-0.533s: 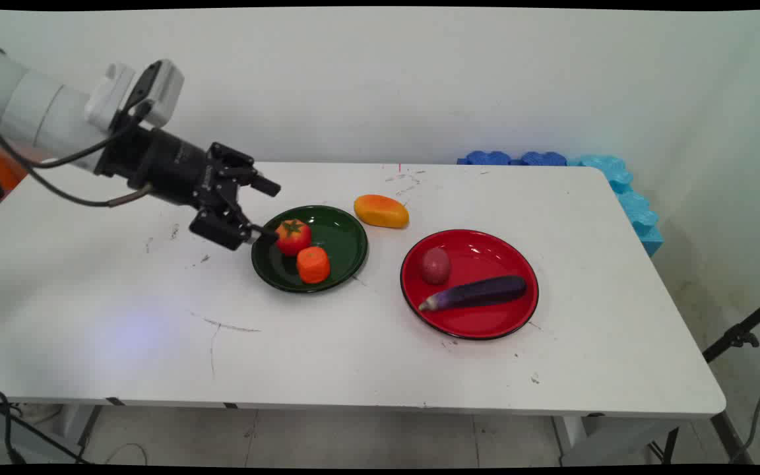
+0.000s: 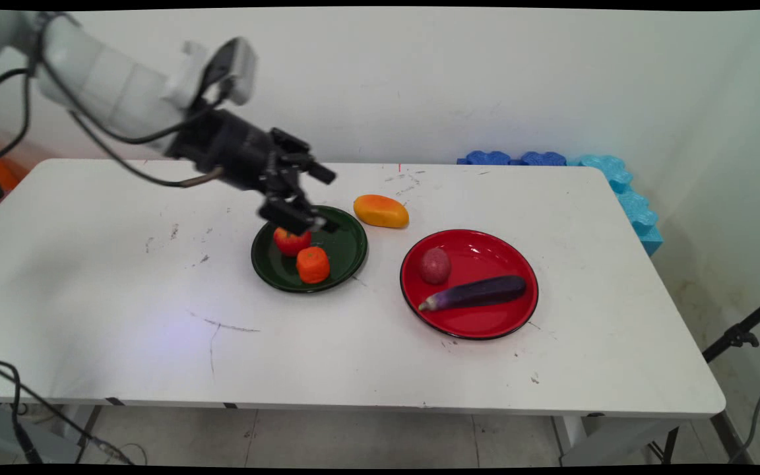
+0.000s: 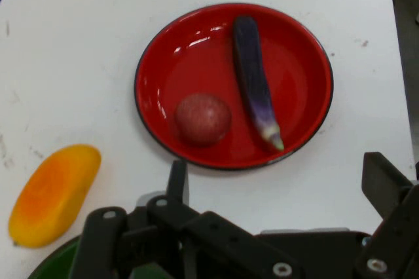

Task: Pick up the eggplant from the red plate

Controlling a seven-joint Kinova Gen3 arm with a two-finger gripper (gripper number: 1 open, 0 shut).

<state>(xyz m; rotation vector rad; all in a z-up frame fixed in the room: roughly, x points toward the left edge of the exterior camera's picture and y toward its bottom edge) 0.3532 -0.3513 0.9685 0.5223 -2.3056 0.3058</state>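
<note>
Main view shows my black two-finger pincer (image 2: 311, 201) spread wide above the dark green round plate (image 2: 347, 254). It hangs just over the red plastic tomato (image 2: 289, 242) beside the orange carrot chunk (image 2: 313, 264).

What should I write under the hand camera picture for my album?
Looking past the robot's hand: an eggplant and a reddish potato on a red plate, with a mango beside it.

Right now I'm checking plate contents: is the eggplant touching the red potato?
Apart. The hand view shows bare red plate between the eggplant and the red potato.
</note>
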